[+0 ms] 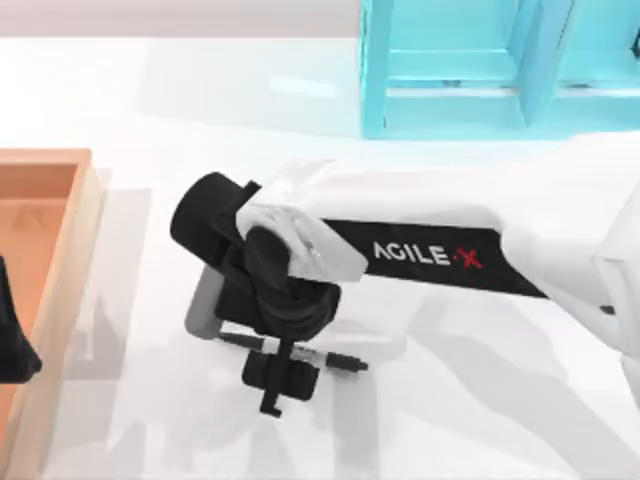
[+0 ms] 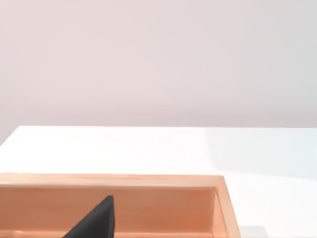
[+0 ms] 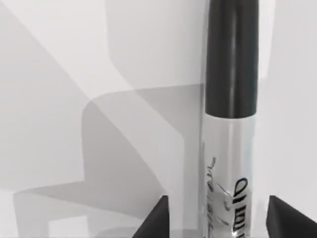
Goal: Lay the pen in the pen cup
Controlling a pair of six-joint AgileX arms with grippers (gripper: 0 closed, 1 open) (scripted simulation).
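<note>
So the AgileX right arm is stretched in from the right side of the top view, and the right gripper (image 1: pixel 285 368) sits low over the pen (image 1: pixel 340 361), which is lying flat on the white table (image 1: pixel 480 400) a bit left of centre in the lower half of the frame, black end poking out toward the right. In the right wrist view the two fingertips (image 3: pixel 153 220) stand on either side of the barrel with table showing between them and the pen (image 3: pixel 230 124), so the gripper is spread and straddling it, with nothing clamped yet. This looks like the grab step. To do it well, it probably wants to squeeze square across the barrel and centred, because the pen looks closer to one finger than the other, and a lopsided close on a slick round tube could roll it or kick it sideways. Gripping near the middle of the length, not out at an end, should stop it drooping once it's lifted, and a straight-up lift would keep the tip from dragging. The left gripper (image 1: pixel 12 335) is parked at the far left edge over the wooden tray (image 1: pixel 85 230), and whether it's spread or clenched can't be told. Head count: one pen, two arms, two grippers, one wooden tray at the left, and one light-blue shelf unit (image 1: pixel 372 80) in the upper right of the top view.
</note>
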